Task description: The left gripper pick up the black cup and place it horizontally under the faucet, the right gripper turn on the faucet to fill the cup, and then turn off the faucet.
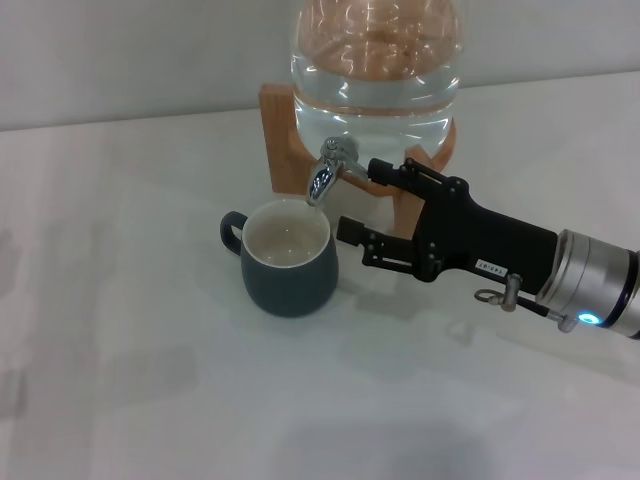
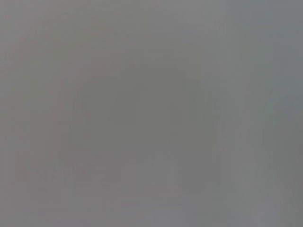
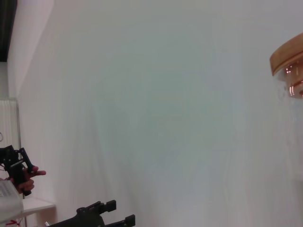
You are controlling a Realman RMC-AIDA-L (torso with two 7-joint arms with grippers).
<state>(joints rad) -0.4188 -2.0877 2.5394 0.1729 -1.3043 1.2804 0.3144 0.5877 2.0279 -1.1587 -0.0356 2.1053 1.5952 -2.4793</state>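
Right pincer at the tap, cup standing under the spout

The black cup (image 1: 289,262), a round dark ceramic mug with a cream inside and a small loop handle at 9 o'clock, stands upright on the smooth pale counter (image 1: 130,380), directly below the shiny chrome faucet (image 1: 330,172). The faucet sits at the base of a clear glass jar (image 1: 375,75) with water, held in a wooden stand (image 1: 282,135). The right pincer (image 1: 362,199) reaches in from 4 o'clock of the cup on a black forearm with a silver cuff. Its two thin fingers are spread wide; the upper one (image 1: 392,170) is right at the faucet, the lower one is beside the cup. The left pincer (image 3: 106,213) shows only in the right wrist view, far away, its fingers apart.
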